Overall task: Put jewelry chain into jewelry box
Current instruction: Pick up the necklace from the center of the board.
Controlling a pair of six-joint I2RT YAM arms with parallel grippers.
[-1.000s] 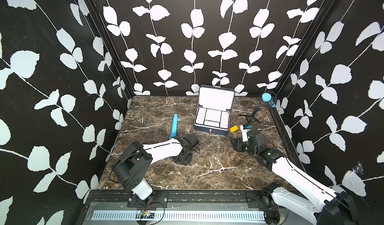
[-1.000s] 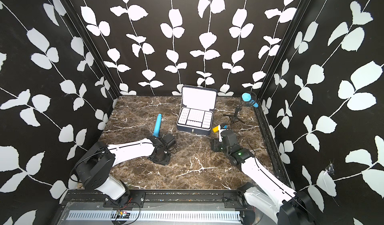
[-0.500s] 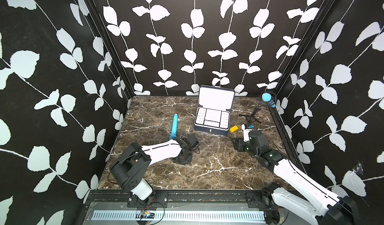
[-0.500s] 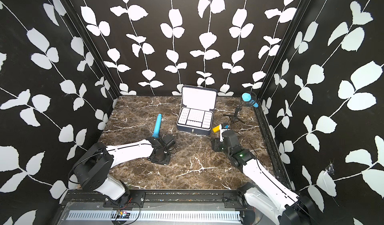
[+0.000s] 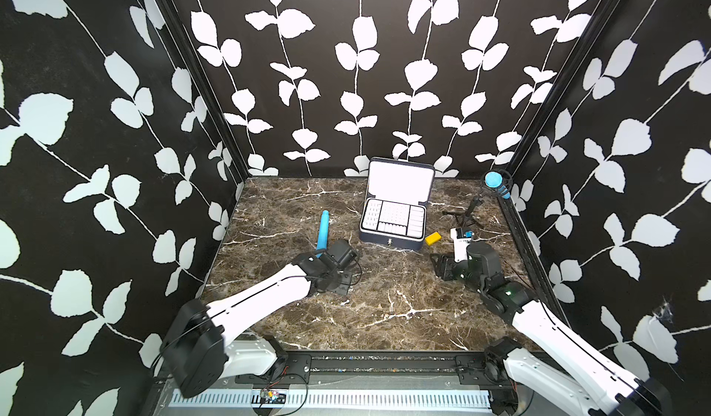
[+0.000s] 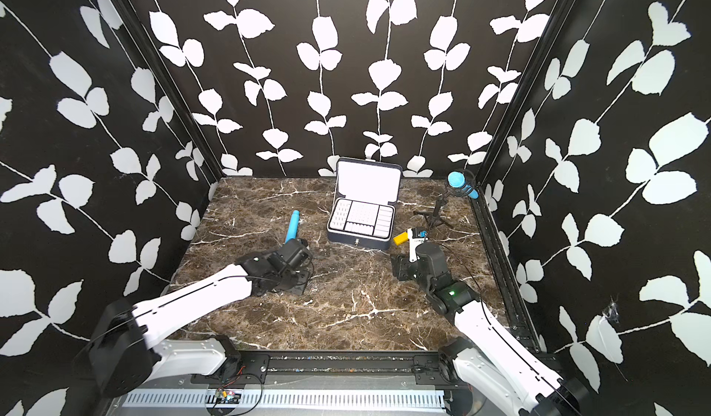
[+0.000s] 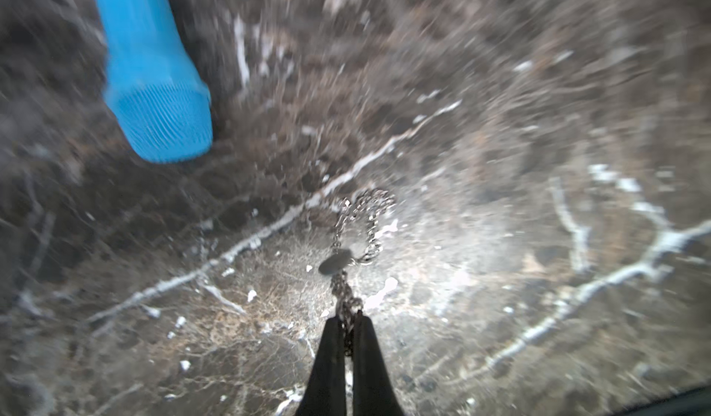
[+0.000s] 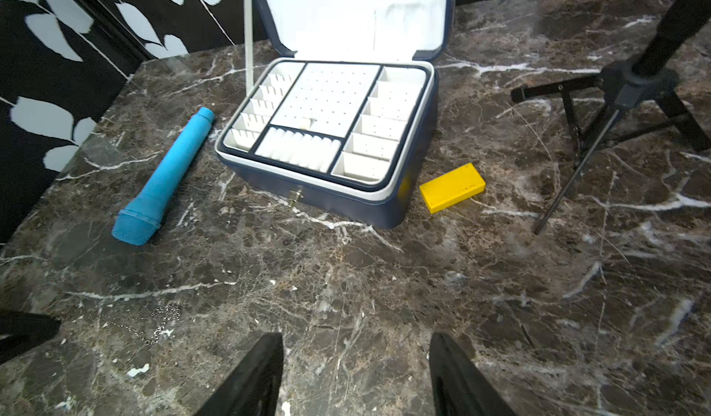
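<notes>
left tool (image 7: 348,318) clamps jewelry chain (image 7: 371,225) end, rest trailing ahead | right tool (image 8: 356,337) wide

Silvery jewelry chain (image 7: 372,229) curled, navy jewelry box (image 5: 388,239) open, white-lined

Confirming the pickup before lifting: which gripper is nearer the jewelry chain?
Left. The left gripper is shut on one end of the jewelry chain; the right gripper is open, clearly apart from it.

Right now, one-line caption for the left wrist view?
Left gripper shut on jewelry chain lying on marble tabletop, blue microphone nearby.
</notes>
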